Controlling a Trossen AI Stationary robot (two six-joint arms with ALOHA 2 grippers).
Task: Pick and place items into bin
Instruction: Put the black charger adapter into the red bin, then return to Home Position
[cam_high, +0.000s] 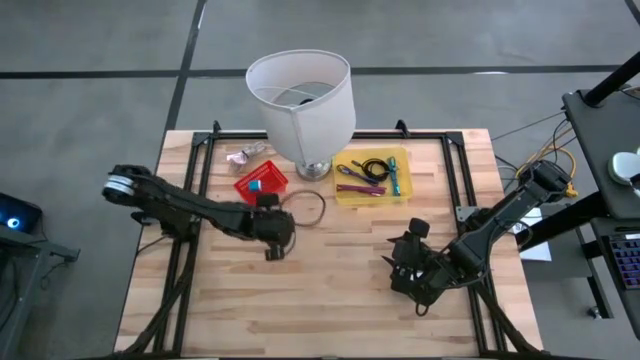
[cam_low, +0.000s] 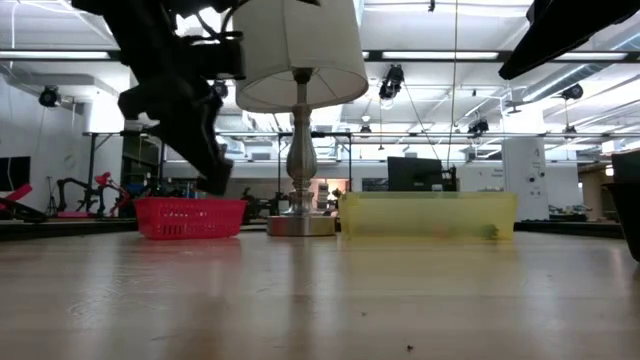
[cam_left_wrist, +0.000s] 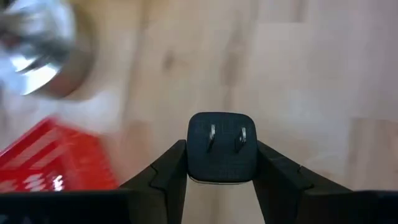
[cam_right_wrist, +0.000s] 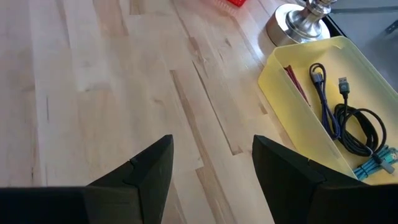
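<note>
From above, the left claw (cam_high: 272, 232) hides what it carries near the red basket (cam_high: 261, 183); only its wrist view shows a black plug cube (cam_left_wrist: 221, 148) clenched between the fingers (two metal prongs visible). The right claw (cam_right_wrist: 211, 171) hangs released over the surface (cam_high: 330, 300). The coiled black cable (cam_right_wrist: 348, 121) lies in the yellow bin (cam_high: 404, 193).

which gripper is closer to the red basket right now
Left. The left gripper, shut on a black plug adapter, hangs just beside the red basket, on its near side. The right gripper, open and empty, is far across the table, nearer the yellow bin.
</note>
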